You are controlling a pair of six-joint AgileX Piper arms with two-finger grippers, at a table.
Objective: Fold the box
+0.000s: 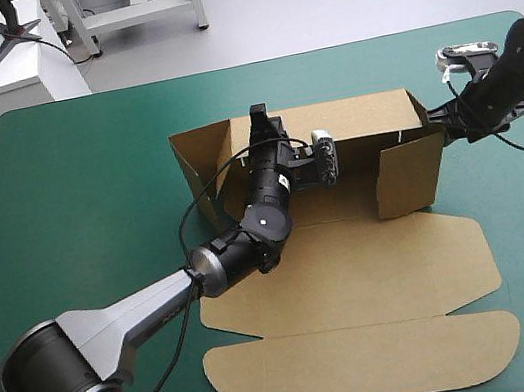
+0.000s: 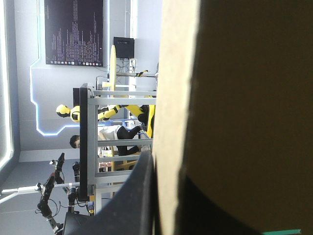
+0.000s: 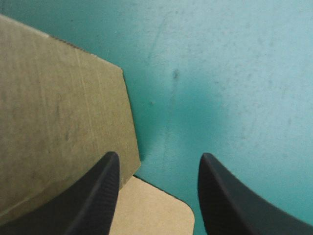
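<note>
The brown box (image 1: 356,266) sits in the middle of the counter (image 1: 76,178), on its teal-green cover; it is only partly built. Its back wall (image 1: 360,116) stands up along the far side; a left wall (image 1: 197,162) stands up too; at the right end a side flap (image 1: 408,173) stands up and is turned in along the floor of the box. The lid (image 1: 372,359) lies flat on the counter on the near side, with its rounded edge closest to the robot.

The left claw (image 1: 258,115) reaches in over the floor of the box to the top edge of the back wall, near its left end; it is pinched tight on the box. In the left wrist view the pale edge of the back wall runs straight up from the claw; one black finger (image 2: 129,200) lies against one side of it; the other side is in dark shade, so the second finger seems to be there but is hard to make out.

The right claw (image 3: 159,155) is at the right end of the box, just beside the corner where the back wall meets the side flap; its fingers (image 3: 93,196) stand apart and hold nothing; bare teal-green cover shows between them. One finger is over a piece of the brown box; a small rounded tab (image 3: 156,210) of the box lies between the wide ends of the fingers.
</note>
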